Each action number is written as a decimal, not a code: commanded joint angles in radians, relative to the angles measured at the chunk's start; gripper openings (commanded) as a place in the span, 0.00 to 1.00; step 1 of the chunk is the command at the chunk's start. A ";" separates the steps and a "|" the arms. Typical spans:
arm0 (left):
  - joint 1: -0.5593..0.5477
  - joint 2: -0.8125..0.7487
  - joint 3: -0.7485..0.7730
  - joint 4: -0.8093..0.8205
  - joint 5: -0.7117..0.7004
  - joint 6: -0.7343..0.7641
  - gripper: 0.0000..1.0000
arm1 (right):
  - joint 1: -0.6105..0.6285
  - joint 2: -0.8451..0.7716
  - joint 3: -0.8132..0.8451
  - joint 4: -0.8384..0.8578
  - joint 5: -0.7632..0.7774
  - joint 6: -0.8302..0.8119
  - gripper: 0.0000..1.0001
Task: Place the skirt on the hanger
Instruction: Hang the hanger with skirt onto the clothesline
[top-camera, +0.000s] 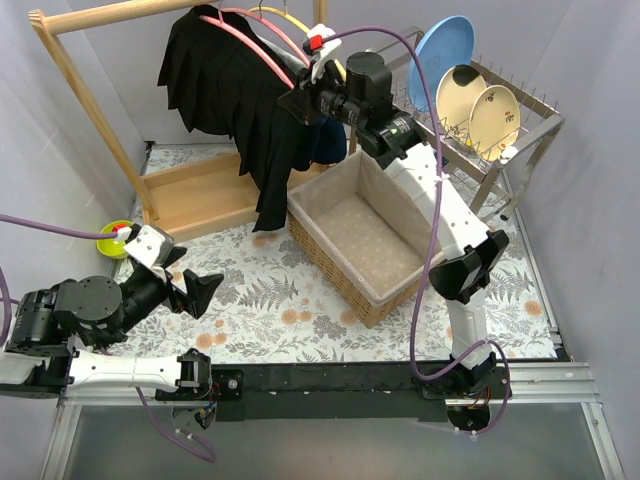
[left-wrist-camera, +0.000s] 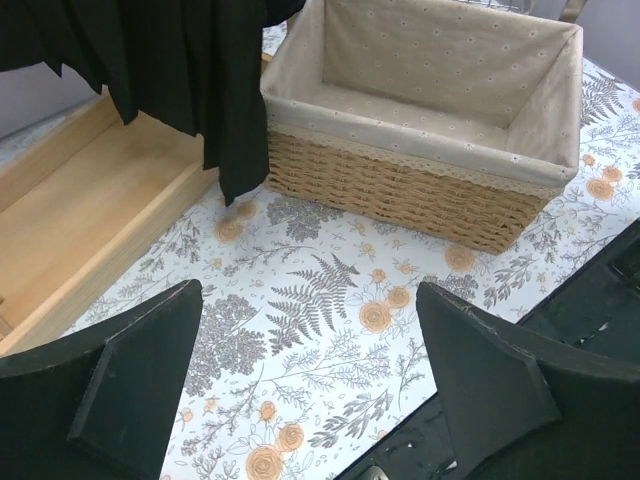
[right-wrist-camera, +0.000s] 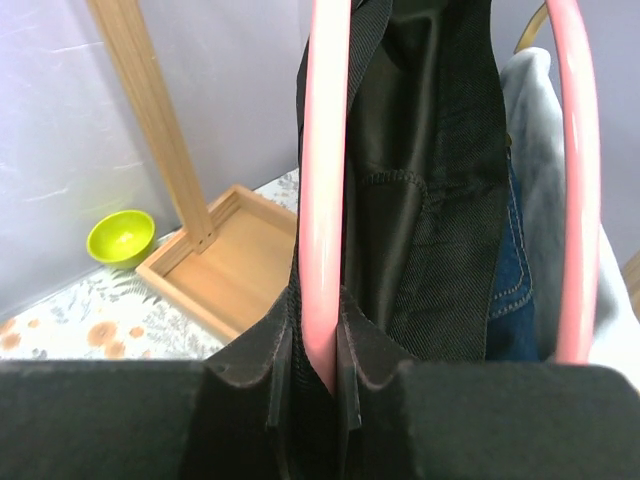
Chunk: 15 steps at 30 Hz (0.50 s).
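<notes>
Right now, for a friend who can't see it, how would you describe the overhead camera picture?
The right gripper is clamped on a pink hanger with a black skirt draped over it, up by a wooden rack. The left gripper hangs open and empty high over a flowered table, left of a lined wicker basket.

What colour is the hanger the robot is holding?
Pink. The hanger shows best in the right wrist view, pinched in the right gripper.

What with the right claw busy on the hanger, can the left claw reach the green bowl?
Probably yes: the left claw is open, empty, and the green bowl sits beside that arm, though the claw faces away.
</notes>
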<state>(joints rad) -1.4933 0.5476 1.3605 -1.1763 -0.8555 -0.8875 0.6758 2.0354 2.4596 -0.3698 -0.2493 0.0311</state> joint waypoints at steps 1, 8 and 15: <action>0.004 -0.009 -0.027 0.026 0.001 -0.041 0.88 | 0.016 0.019 0.079 0.273 0.081 0.015 0.01; 0.005 -0.014 -0.057 0.040 0.009 -0.056 0.89 | 0.021 0.078 0.050 0.327 0.065 0.013 0.01; 0.005 -0.015 -0.078 0.055 0.018 -0.062 0.89 | 0.021 0.082 0.018 0.330 0.028 0.020 0.01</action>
<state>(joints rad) -1.4933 0.5331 1.2907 -1.1431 -0.8463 -0.9382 0.6922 2.1433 2.4569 -0.2081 -0.1932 0.0498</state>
